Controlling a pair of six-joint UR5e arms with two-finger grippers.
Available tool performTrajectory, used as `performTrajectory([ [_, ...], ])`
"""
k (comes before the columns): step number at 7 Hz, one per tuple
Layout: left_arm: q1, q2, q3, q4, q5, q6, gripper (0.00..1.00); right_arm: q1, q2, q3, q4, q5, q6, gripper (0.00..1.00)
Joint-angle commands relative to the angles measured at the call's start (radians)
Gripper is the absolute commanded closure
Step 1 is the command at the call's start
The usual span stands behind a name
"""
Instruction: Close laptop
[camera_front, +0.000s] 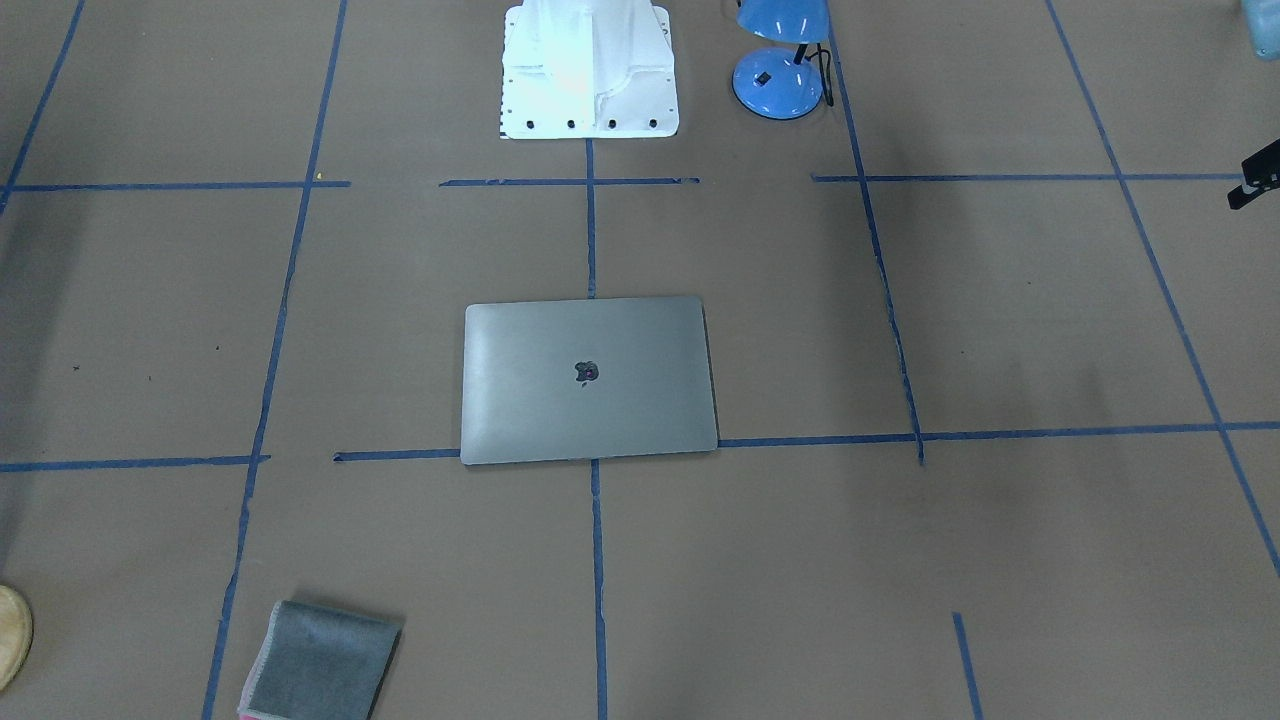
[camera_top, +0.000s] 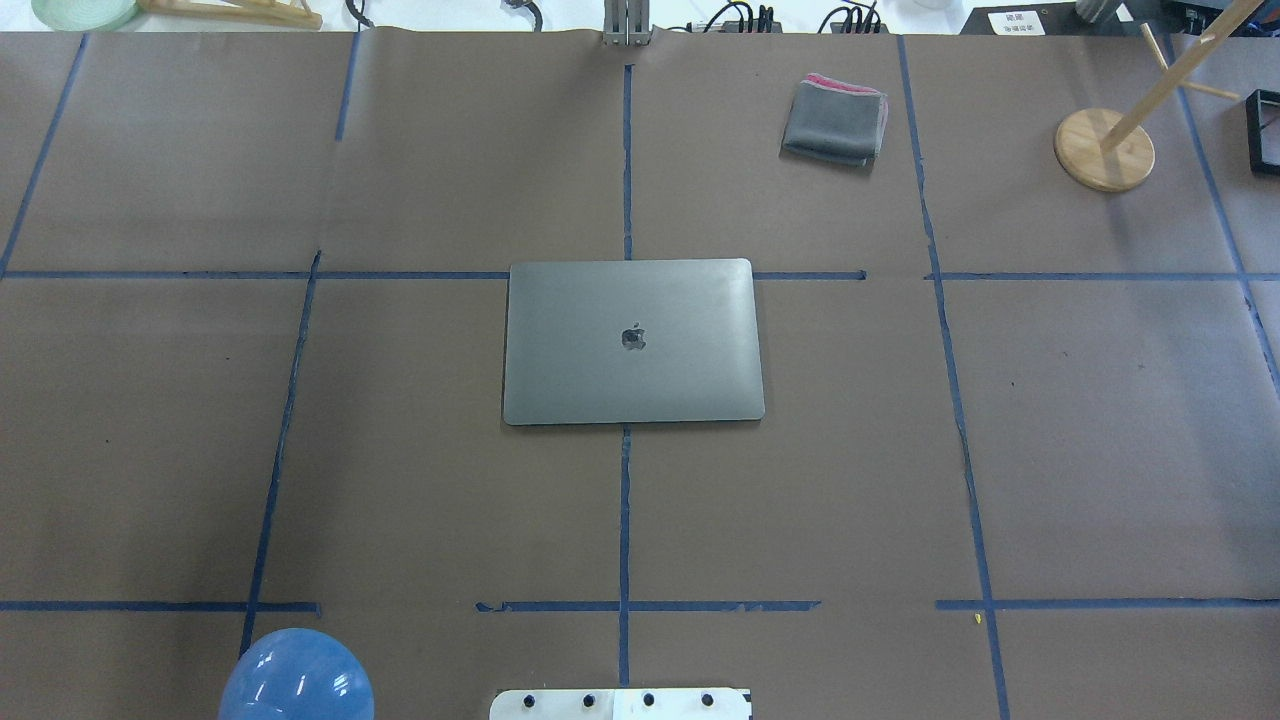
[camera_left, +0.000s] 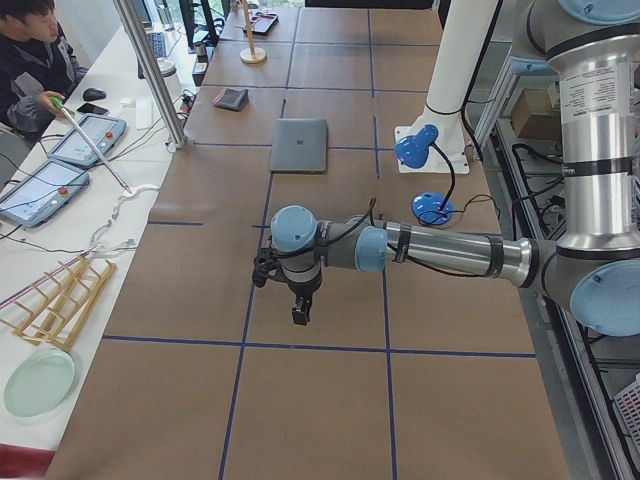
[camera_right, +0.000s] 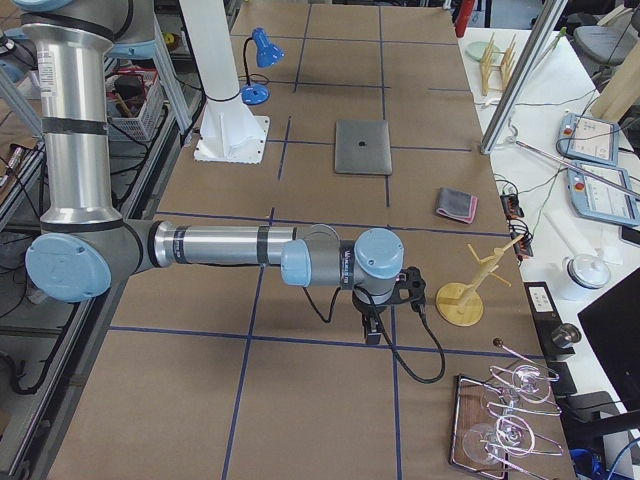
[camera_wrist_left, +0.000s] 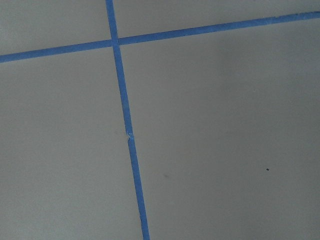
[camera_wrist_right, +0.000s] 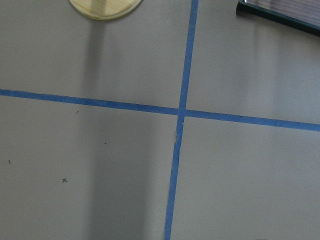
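Laptops: one slim space-grey metal laptop (camera_top: 632, 340) lay at mid-table.
Cloths: one folded grey cloth with a pink edge (camera_top: 834, 121) sat far and to the right.
Lamps: one blue desk lamp on a round base (camera_front: 778, 82) stood near, on the left.
Wooden stands: one pale wooden peg stand on a round base (camera_top: 1103, 150) stood at the far right.
Robot arms: two were counted, the silver-and-blue left arm (camera_left: 440, 250) and the matching right arm (camera_right: 220, 245).

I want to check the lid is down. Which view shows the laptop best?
Overhead exterior: the laptop lies large, central, unobstructed, lid flat. Front-facing shows it similarly; side views show it small and far; wrist views miss it.
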Motion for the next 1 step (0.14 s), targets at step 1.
performTrajectory([
  [1, 0.000, 0.002, -0.005, 0.000, 0.000, 0.000, 0.01, 0.000, 0.000, 0.000, 0.000, 0.001, 0.001, 0.00],
])
